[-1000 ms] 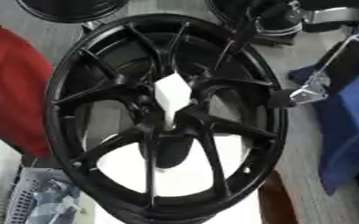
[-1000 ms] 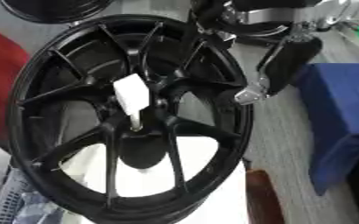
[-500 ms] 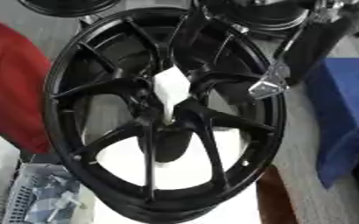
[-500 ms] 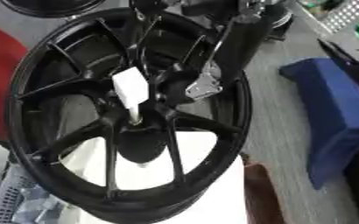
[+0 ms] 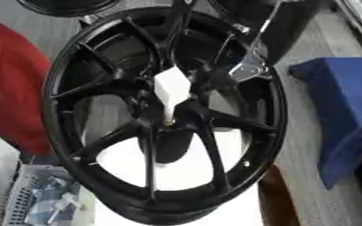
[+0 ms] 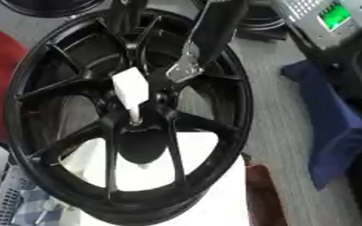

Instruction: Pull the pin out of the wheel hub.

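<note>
Fingers' state unclear; right hand moved left over wheel hub, nearer white pin.

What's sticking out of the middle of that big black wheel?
A white pin with a blocky head stands in the center of the wheel hub. Its narrow lower end enters the hole; how deep it goes is hidden.

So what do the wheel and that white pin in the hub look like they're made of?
The wheel looks like cast metal with a glossy black finish: its rim and spokes catch highlights. The pin has a matte white, faceted head, probably plastic, on a thin brassy stem that seems metal; I can't be sure.
</note>
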Controlling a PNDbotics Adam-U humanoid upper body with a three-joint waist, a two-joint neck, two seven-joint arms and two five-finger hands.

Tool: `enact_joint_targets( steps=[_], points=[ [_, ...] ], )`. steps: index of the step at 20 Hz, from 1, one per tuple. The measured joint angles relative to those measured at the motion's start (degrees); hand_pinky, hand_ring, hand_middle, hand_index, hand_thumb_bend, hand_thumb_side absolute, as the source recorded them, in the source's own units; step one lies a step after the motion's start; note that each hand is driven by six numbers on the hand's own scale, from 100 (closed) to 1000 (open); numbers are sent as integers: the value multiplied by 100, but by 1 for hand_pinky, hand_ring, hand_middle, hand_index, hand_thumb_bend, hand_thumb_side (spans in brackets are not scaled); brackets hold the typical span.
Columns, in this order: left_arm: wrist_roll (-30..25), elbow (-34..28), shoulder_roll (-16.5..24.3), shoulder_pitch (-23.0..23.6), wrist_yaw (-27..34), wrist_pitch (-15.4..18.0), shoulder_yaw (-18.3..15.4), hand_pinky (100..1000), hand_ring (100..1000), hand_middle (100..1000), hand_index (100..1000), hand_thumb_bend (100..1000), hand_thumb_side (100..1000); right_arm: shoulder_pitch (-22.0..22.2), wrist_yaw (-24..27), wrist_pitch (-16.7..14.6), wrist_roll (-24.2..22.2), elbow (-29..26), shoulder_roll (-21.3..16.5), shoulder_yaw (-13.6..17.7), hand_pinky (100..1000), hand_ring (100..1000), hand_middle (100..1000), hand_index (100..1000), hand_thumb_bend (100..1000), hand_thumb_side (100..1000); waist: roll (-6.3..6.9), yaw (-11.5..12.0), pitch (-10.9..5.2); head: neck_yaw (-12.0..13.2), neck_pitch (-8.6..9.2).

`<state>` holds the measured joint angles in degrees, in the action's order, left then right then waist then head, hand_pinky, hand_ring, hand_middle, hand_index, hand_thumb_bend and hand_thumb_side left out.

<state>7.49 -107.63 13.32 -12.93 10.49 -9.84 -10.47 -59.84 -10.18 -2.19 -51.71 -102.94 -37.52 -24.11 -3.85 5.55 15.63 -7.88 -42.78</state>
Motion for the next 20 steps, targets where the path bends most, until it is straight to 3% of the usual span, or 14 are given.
enact_joint_targets(
  steps=[8, 20],
  points=[
    [69, 77, 49, 146, -13, 21, -70, 742, 594, 521, 717, 390, 597, 107, -676, -334, -26, 73, 438, -61, 859, 795, 744, 833, 478, 378, 27, -90, -15, 216, 64],
    [73, 106, 76, 173, -15, 26, -86, 744, 594, 521, 718, 389, 601, 337, -1271, -358, -28, 153, 638, -55, 857, 803, 758, 845, 474, 373, 59, -52, 51, 237, 200]
  ],
)
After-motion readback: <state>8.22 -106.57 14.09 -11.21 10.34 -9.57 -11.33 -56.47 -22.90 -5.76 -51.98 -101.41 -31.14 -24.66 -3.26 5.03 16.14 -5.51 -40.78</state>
